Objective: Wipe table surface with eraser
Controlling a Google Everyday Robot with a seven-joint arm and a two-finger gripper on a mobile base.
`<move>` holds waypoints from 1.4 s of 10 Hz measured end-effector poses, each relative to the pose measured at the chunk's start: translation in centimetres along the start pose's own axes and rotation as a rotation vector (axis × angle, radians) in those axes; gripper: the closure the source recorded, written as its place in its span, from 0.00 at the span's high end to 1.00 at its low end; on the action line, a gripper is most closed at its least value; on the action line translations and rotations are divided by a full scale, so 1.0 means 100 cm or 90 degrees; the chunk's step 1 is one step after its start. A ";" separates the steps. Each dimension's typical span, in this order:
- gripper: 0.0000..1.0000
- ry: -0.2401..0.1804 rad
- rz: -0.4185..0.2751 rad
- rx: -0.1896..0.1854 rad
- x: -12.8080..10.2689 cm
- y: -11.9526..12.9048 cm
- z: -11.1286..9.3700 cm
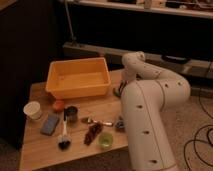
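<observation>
My gripper sat low at the right edge of the counter surface, just beside the yellow bin. Jaws closed; could not tell whether they held anything. White cup and grey-blue block lay front-left.

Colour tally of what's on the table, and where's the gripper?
Orange: 2, rectangular plastic bin, small round object
White: 1, round cup
Blue-grey: 1, flat rectangular block
Green: 2, small round cup, curved vegetable
Brown: 1, lumpy clump
Dark: 3, round can, black-bristled brush, small lump
Silvery: 1, thin piece
Total: 11
Gripper: right edge of light-brown wooden tabletop, beside bin, fingers shut
</observation>
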 end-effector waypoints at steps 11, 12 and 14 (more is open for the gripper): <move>0.00 0.045 -0.006 0.019 0.053 -0.058 -0.015; 0.00 0.053 0.000 0.017 0.056 -0.059 -0.011; 0.00 0.055 0.019 0.028 0.057 -0.070 -0.006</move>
